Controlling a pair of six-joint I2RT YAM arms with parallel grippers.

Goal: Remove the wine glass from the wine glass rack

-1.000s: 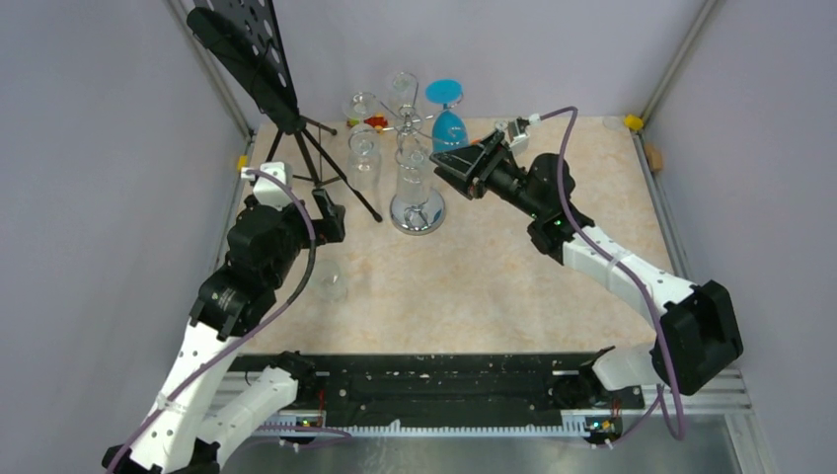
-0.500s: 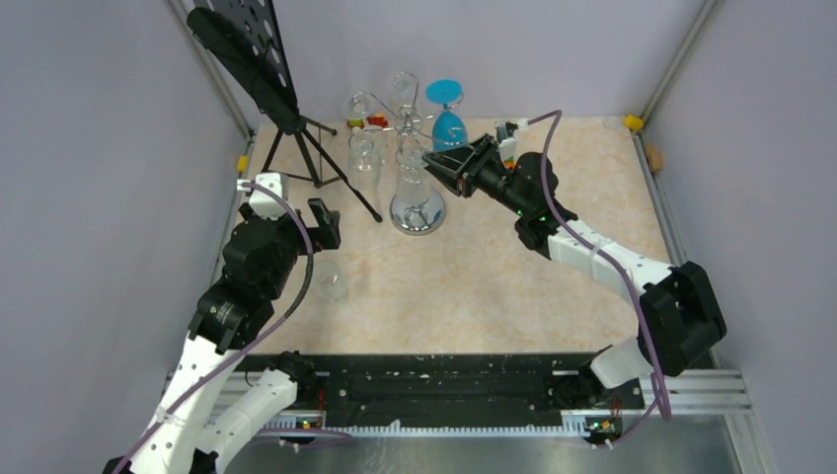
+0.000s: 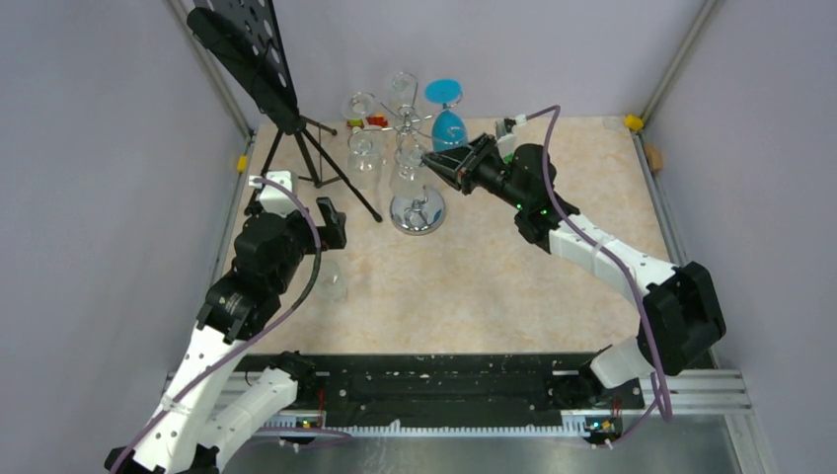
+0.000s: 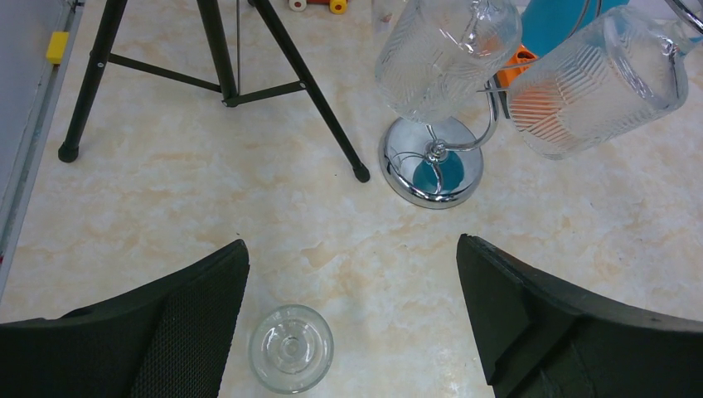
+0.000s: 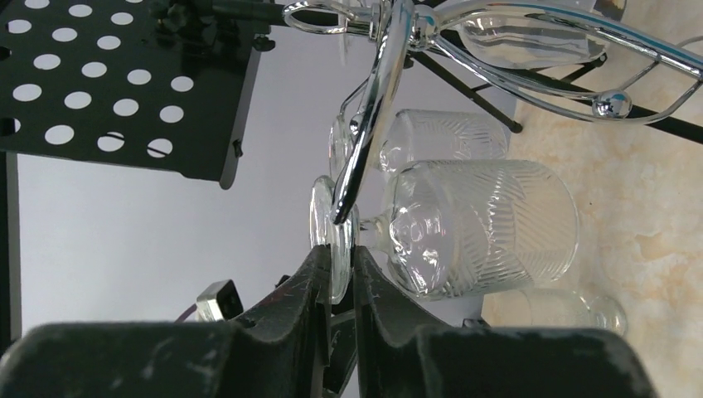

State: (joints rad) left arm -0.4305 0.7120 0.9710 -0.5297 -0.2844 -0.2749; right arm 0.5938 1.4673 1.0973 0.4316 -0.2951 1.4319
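The chrome wine glass rack stands at the back middle of the table, with several glasses hanging upside down from its curled arms. My right gripper reaches in from the right at hook height. In the right wrist view its jaws are pinched on the round foot of a clear ribbed wine glass, whose foot still sits in the hook. My left gripper hovers wide open over the table, left of the rack's mirrored base, holding nothing.
A clear glass stands on the table below the left gripper, also seen from above. A black tripod music stand stands at the back left, its legs spread near the rack. A blue glass hangs at the rack's far side.
The right gripper has shifted slightly at the rack and its jaws have closed onto the glass's foot. The left arm shifted slightly and stayed open.
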